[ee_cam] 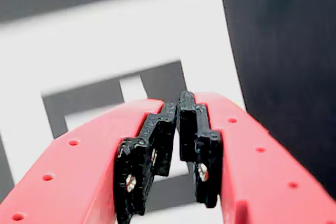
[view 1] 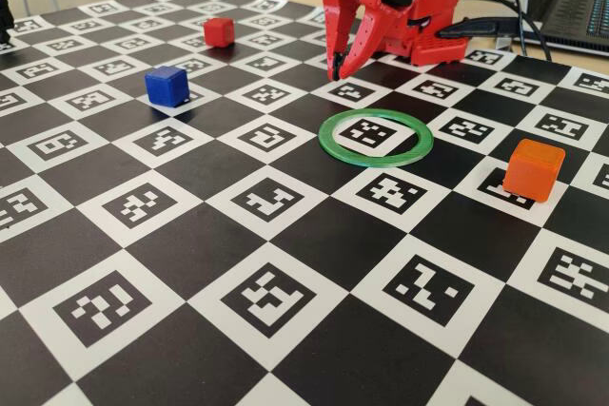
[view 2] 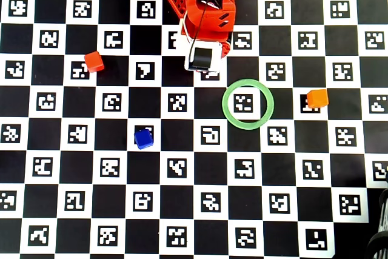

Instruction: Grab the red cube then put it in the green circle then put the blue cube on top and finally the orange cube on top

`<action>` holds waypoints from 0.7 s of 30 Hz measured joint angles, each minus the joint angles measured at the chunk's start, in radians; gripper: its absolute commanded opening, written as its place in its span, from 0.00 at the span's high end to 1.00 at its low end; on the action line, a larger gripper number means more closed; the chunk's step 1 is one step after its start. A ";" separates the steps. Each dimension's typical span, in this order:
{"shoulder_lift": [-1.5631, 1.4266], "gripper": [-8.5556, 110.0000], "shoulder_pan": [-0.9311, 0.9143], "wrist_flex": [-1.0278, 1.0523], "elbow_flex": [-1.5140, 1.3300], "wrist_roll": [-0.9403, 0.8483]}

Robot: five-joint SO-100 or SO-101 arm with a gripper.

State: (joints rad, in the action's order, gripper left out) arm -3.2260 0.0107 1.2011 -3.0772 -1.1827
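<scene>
1. The gripper [view 1: 335,71] is red with black pads [ee_cam: 202,145]. In the wrist view its two jaws are pressed together at the tips and nothing is between them.
2. In the fixed view the gripper points down to the checkered board [view 1: 285,263], near the far edge of the board, and its tip hangs just over a square there.
3. The red cube [view 2: 94,61] stands alone near the far left part of the board in the overhead view, well apart from the gripper. No other thing touches it.
4. The green circle [view 2: 229,113] lies flat close to the middle of the board, a little to the right in the overhead view. Inside the ring only a white square with a black marker is seen.
5. The blue cube [view 2: 143,138] sits left of the middle in the overhead view, nearer to the front edge than the red cube, and apart from the ring.
6. The orange cube [view 2: 317,98] stands on the right side of the board in the overhead view, near the green circle but not touching it.
7. In the fixed view the arm's red base [view 1: 419,7] is at the far edge, behind the gripper.
</scene>
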 measured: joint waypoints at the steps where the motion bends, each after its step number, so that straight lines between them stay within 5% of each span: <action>1: 0.060 0.97 -0.014 -0.020 0.038 0.041; 12: 0.839 0.96 -0.221 0.138 0.896 0.293; 21: 1.177 0.79 -0.583 0.391 1.347 0.270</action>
State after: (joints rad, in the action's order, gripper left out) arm -2.0494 -0.5722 1.5923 -1.7303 -0.9127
